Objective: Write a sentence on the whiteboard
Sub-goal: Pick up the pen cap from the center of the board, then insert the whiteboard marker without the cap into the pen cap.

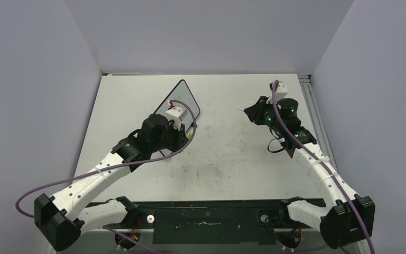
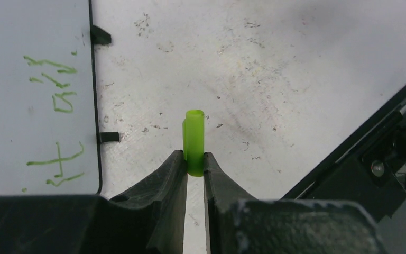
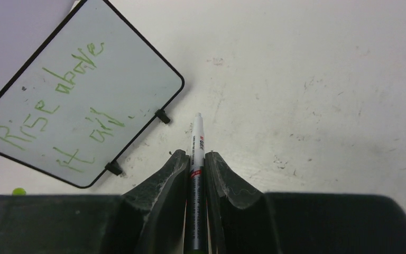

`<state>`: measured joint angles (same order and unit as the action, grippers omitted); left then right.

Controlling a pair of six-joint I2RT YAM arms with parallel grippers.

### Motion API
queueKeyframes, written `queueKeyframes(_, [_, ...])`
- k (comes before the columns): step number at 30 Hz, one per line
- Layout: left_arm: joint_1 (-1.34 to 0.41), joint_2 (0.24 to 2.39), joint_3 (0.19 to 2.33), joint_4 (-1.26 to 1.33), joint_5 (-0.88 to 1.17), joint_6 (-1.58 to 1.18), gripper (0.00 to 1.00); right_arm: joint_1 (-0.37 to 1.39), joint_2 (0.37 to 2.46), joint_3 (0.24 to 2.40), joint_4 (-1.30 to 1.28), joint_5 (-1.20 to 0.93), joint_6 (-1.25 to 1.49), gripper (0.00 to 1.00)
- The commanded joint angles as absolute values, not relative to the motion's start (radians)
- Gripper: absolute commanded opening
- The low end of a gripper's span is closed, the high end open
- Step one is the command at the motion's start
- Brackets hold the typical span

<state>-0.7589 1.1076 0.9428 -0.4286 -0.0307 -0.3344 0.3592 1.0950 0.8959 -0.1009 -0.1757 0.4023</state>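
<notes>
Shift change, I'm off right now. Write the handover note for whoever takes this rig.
Left gripper: fingers shut on the green cap, held over the table just beside the whiteboard.
Right gripper: fingers shut on the marker, off the board.
The whiteboard sits in front of the left arm. The sentence reads "Rise above it all" in green.
Done: the writing looks complete.
Left: probably recap the marker and put it down.

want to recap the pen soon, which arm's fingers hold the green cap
The left arm's fingers: they pinch the short green cap. The right arm's fingers grip the marker instead, its white tip pointing out.
</notes>
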Motion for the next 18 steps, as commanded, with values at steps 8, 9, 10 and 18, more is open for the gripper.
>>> queueKeyframes(8, [-0.657, 0.937, 0.914, -0.466, 0.513, -0.005, 0.0, 0.182, 1.206, 0.93, -0.026, -1.117, 0.582, 0.08])
queueKeyframes(9, [-0.655, 0.931, 0.908, -0.462, 0.541, 0.016, 0.0, 0.19, 1.214, 0.932, -0.033, -1.147, 0.584, 0.09])
queueKeyframes(10, [-0.652, 0.929, 0.901, -0.458, 0.572, 0.027, 0.0, 0.202, 1.22, 0.934, -0.035, -1.18, 0.588, 0.09])
queueKeyframes(18, [-0.644, 0.917, 0.872, -0.489, 0.709, 0.067, 0.0, 0.325, 1.245, 0.968, -0.104, -1.288, 0.562, 0.08])
